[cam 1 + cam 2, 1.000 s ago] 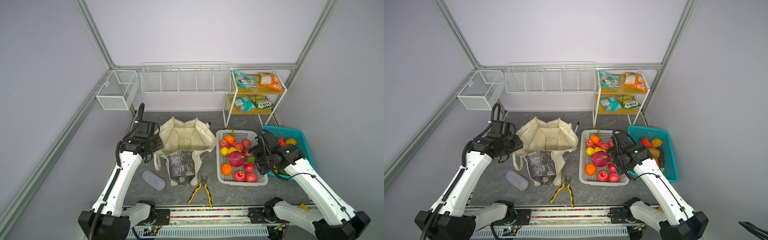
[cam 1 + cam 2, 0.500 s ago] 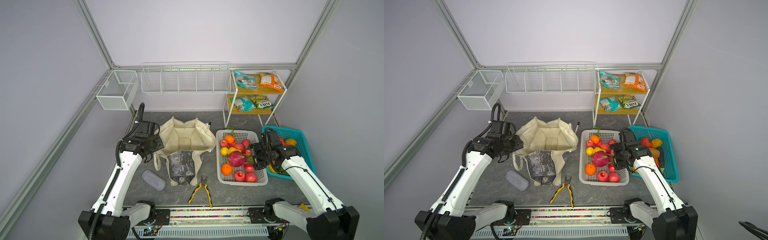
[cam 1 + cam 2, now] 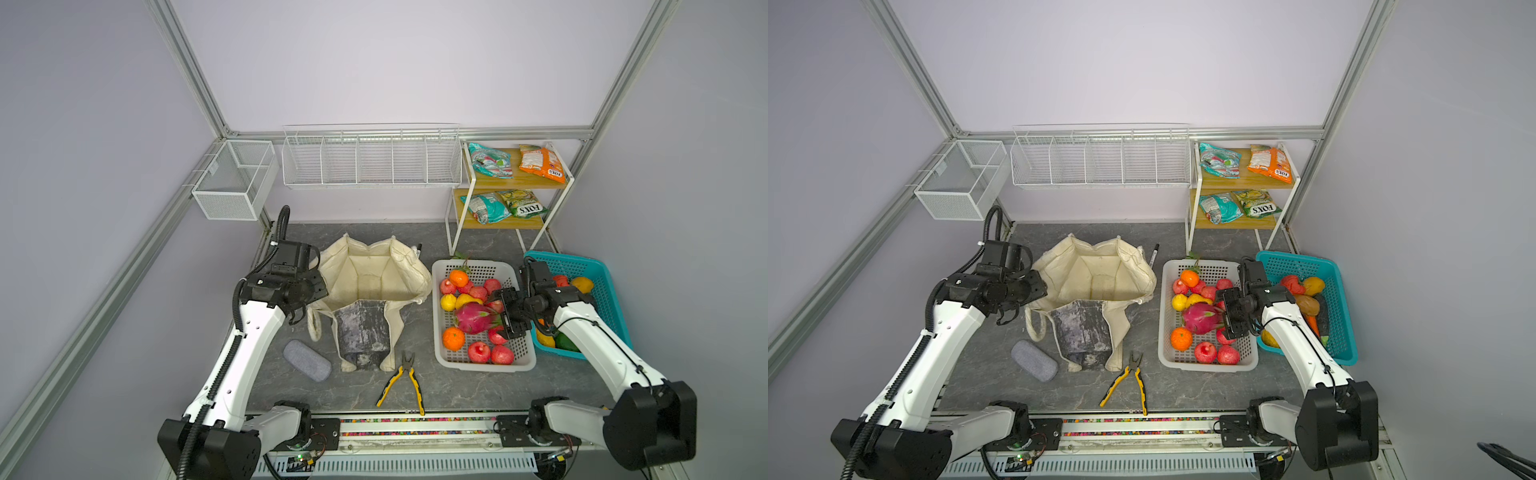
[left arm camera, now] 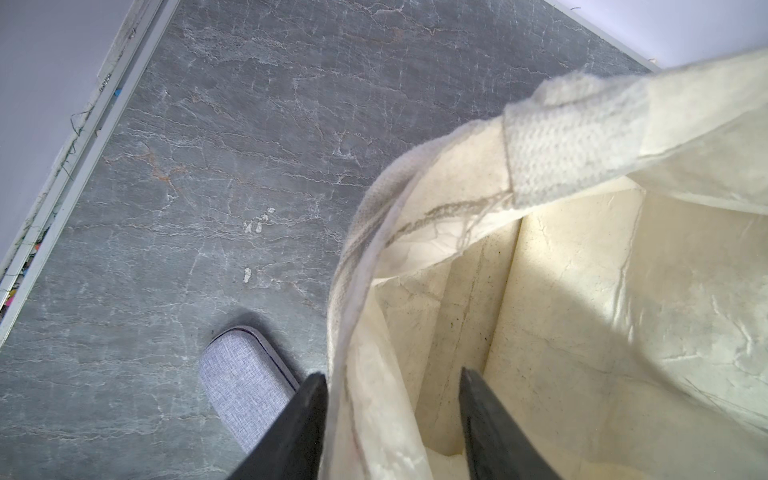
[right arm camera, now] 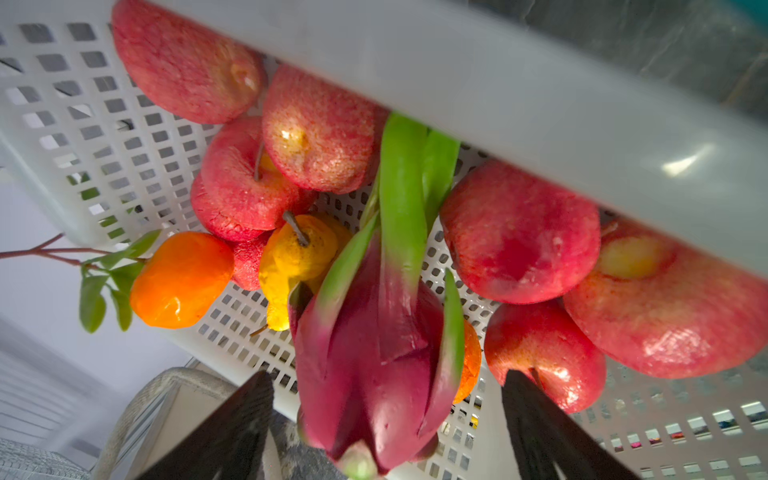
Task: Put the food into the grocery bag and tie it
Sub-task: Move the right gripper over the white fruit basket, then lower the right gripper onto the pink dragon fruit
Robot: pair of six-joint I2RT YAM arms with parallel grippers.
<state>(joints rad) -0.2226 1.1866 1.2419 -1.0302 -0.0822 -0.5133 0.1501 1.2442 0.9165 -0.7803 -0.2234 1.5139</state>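
Right end effector [image 3: 508, 313] poised at dragon fruit [image 3: 473, 318], mid white basket [image 3: 482, 365].
Jaws spread wide, nothing held. The fruit's long axis lies across the basket's width, one end toward the wrist. Recommend closing across its narrow girth, clear of neighbouring apples [image 3: 478, 351]. Left end effector [image 4: 391, 374], left of the basket, is parted astride the grocery bag [image 3: 374, 270] rim, not pinching it.

the tote bag [image 3: 374, 270] was cream, its front panel [image 3: 361, 328] a mottled dark grey. the dragon fruit [image 5: 374, 374] showed magenta with green-tipped scales, the apples [image 5: 519, 232] were speckled red with yellow patches, the pear [image 5: 295, 253] yellow. the perforated basket [image 3: 482, 365] was white, the lattice basket [image 3: 561, 266] teal, the pliers [image 3: 407, 365] yellow-handled, the tabletop [image 4: 208, 166] grey with pale veins.
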